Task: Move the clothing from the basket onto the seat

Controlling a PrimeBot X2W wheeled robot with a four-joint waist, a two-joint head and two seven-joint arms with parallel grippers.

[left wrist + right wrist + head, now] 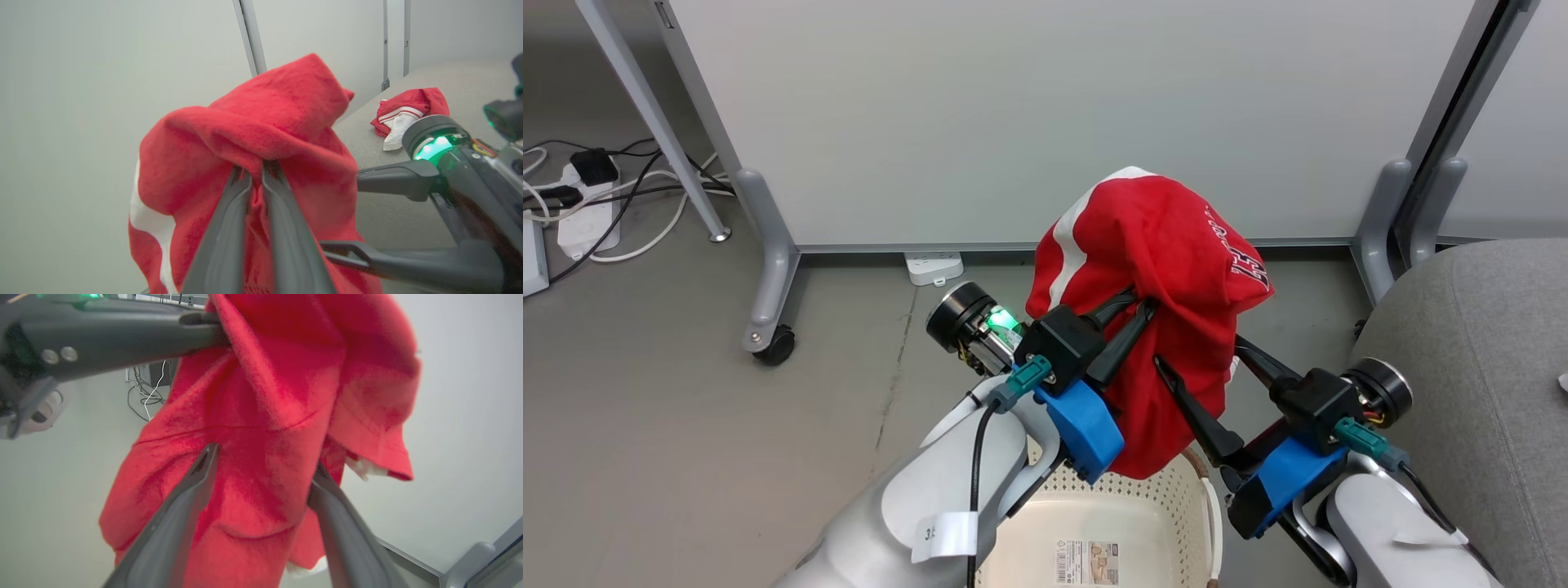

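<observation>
Our left gripper (pixel 1139 304) clamps the clothing (pixel 1168 245), hanging lengthwise toward six o'clock over the basket (pixel 1143 506); our right gripper (pixel 1199 351), jaws apart, straddles it at four.

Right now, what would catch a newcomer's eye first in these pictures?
A soft bright red garment with a white panel hangs in mid-air above the cream-white perforated plastic basket, pinched by the shut left gripper; the open right gripper straddles its lower folds. Another crumpled red-and-white garment lies on the large grey fabric seat to the right.
</observation>
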